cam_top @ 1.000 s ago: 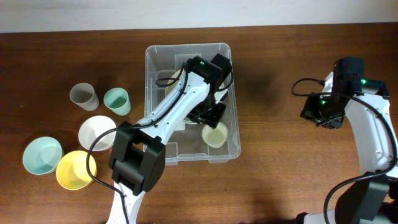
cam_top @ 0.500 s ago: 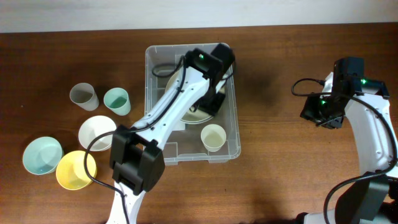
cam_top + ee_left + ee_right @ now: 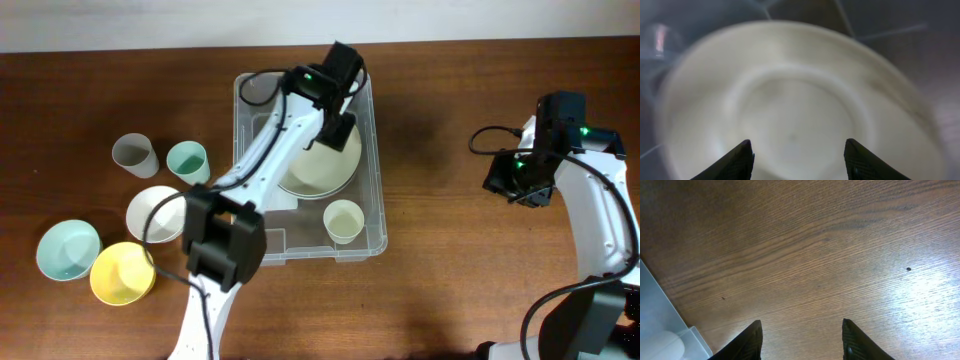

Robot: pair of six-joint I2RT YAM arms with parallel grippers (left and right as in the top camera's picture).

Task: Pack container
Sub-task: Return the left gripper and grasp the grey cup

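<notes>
The clear plastic container [image 3: 372, 240] stands mid-table. Inside it lie a large cream plate [image 3: 318, 172] and a cream cup [image 3: 343, 220]. My left gripper [image 3: 338, 128] is open and empty, above the plate near the container's far end; in the left wrist view the plate [image 3: 795, 110] fills the frame between the open fingers [image 3: 797, 155]. My right gripper [image 3: 518, 178] is open and empty over bare table at the right; its wrist view [image 3: 801, 340] shows wood and a corner of the container [image 3: 660, 325].
Left of the container stand a grey cup [image 3: 134, 155], a green cup [image 3: 187, 162], a white bowl [image 3: 156, 212], a light blue bowl [image 3: 68, 249] and a yellow bowl [image 3: 121, 272].
My left gripper has moved from beside the cream cup toward the container's far end, uncovering the plate. The cup stays in the container. The right arm has not moved.
</notes>
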